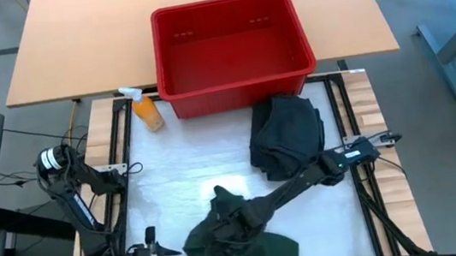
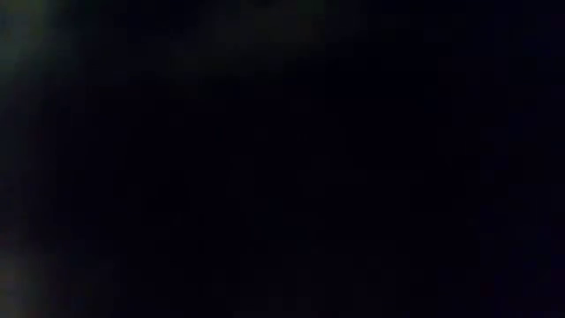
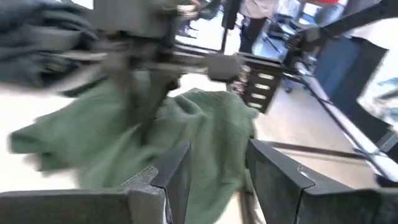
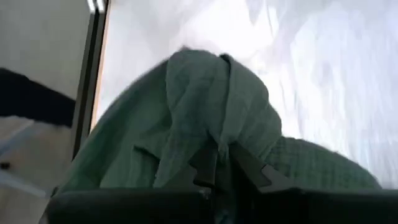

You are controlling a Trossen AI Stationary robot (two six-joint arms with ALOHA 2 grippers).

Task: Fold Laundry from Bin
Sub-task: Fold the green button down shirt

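Green garment (image 1: 239, 240) pinched in outstretched right tool (image 4: 219, 163); left tool (image 3: 214, 177) parted, empty.

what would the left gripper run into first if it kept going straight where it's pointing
Most likely the green garment: it lies right past the left gripper and its open fingers, with the right arm over it. Depth is unclear.

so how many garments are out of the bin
2 visible: a dark folded pile just in front of the bin, maybe hiding more than one, and a green garment at the near edge, pinched by the right hand.
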